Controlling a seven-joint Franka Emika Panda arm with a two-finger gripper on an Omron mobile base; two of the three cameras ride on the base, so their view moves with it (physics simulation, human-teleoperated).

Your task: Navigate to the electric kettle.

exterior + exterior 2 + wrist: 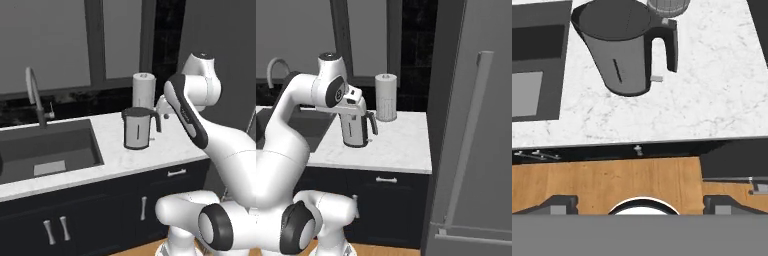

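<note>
The electric kettle is found upright on the white marble counter, between the sink and the counter's right end, just in front of the paper-towel roll, with its dark loop handle turned to the right. In the hand view the kettle is seen ahead of and below the gripper, slightly left of centre, its long axis vertical, so only a small further approach is judged necessary. The finger tips are seen spread wide apart, with nothing held between them.

Base views flank the arm; all three share the electric kettle on the counter
</note>
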